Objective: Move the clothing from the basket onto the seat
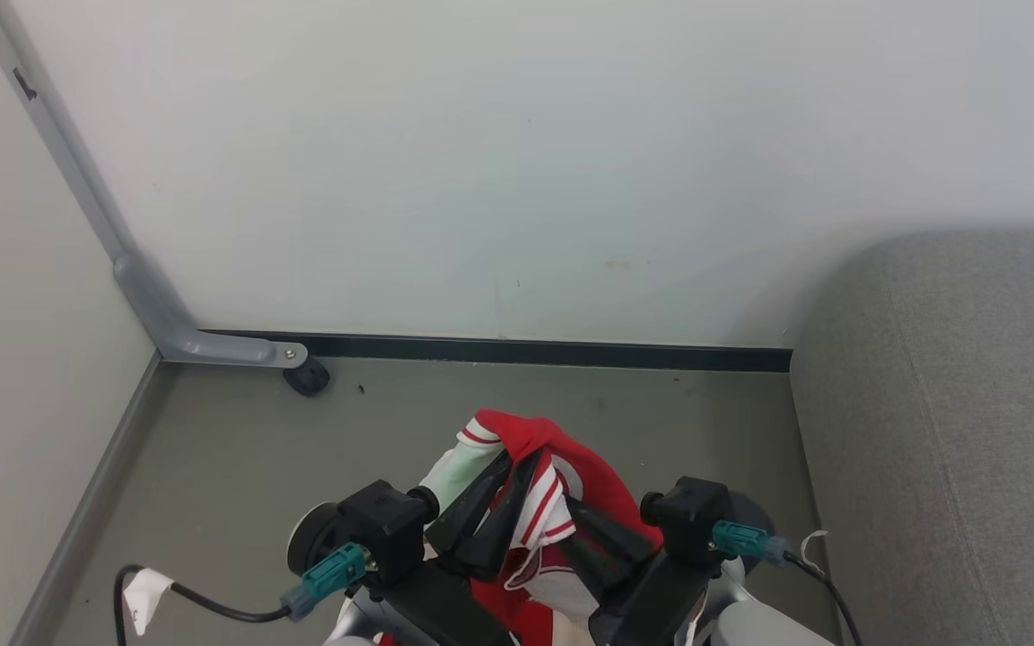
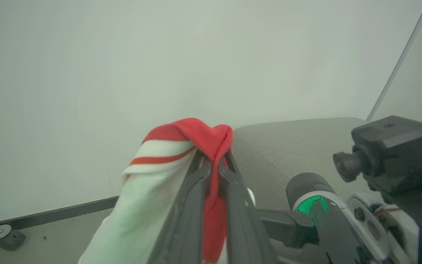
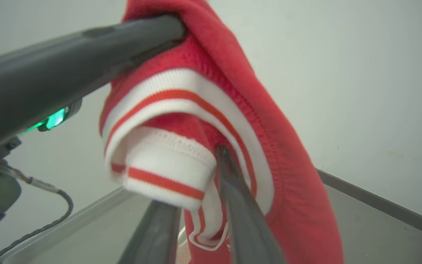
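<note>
Left hand: closed tight at the bottom centre of the head view, pinching a red fold of the garment.
Right hand: just right of my left; its fingers stood part-way apart around the white striped cuff, and I could not tell whether they had bitten.
Garment: a red knit top with red-striped white ribbing, hung bunched between both hands above the grey floor, apart from the grey seat at the right edge.
Handling: I judged it light, soft and limp, likely to sag and swing. The thicker ribbed trim looked the surest hold.
Hidden: its lower part ran off the bottom edge. I could not tell sleeve from collar.
</note>
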